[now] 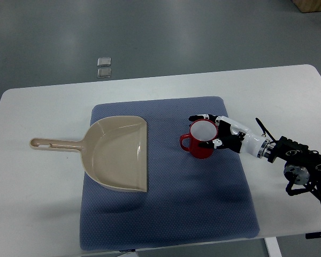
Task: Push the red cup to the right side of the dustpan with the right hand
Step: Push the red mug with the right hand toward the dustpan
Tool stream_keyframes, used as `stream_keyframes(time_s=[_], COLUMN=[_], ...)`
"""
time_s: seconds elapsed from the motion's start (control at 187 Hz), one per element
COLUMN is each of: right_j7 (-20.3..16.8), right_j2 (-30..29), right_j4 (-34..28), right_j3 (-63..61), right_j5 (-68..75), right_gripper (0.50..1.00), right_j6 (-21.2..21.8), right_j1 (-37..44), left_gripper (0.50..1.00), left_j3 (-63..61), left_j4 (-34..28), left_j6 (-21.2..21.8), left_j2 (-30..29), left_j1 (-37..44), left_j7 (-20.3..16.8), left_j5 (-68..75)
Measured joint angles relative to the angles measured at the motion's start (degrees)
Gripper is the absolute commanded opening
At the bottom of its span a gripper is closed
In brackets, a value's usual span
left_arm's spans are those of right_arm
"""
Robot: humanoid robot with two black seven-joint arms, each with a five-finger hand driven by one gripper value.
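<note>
Fingers (205, 117) of your right hand (222, 134) curl loosely around the right side of the red cup (200, 140), touching its rim without closing on it. You'll find the cup upright on the blue mat (166, 214), handle pointing left, just to the right of the beige dustpan (117, 152) but apart from it. Your bench (37, 214) is white; no writing or brand can be read on anything
</note>
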State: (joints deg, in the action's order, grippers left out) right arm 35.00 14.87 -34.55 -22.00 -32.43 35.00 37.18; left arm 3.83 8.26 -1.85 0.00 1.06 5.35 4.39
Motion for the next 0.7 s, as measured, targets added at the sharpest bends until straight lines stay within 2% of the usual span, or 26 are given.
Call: stream_keyframes(time_s=[0.278, 0.7], right_j7=[0.0, 0.0], right_j2=[-0.95, -1.22], right_j4=[-0.51, -4.49], right_j3=[-0.03, 0.74], right_j5=[-0.71, -1.66], right_gripper=[0.93, 0.93], right_j6=[0.0, 0.0], right_j1=[-0.07, -0.08], left_gripper=[1.0, 1.0], left_j3=[0.01, 0.03], left_j4=[0.0, 0.0], left_j6=[-0.02, -0.01], left_j2=[0.0, 0.0], left_j1=[0.0, -0.01], left_j7=[0.0, 0.0], left_j5=[0.0, 0.0])
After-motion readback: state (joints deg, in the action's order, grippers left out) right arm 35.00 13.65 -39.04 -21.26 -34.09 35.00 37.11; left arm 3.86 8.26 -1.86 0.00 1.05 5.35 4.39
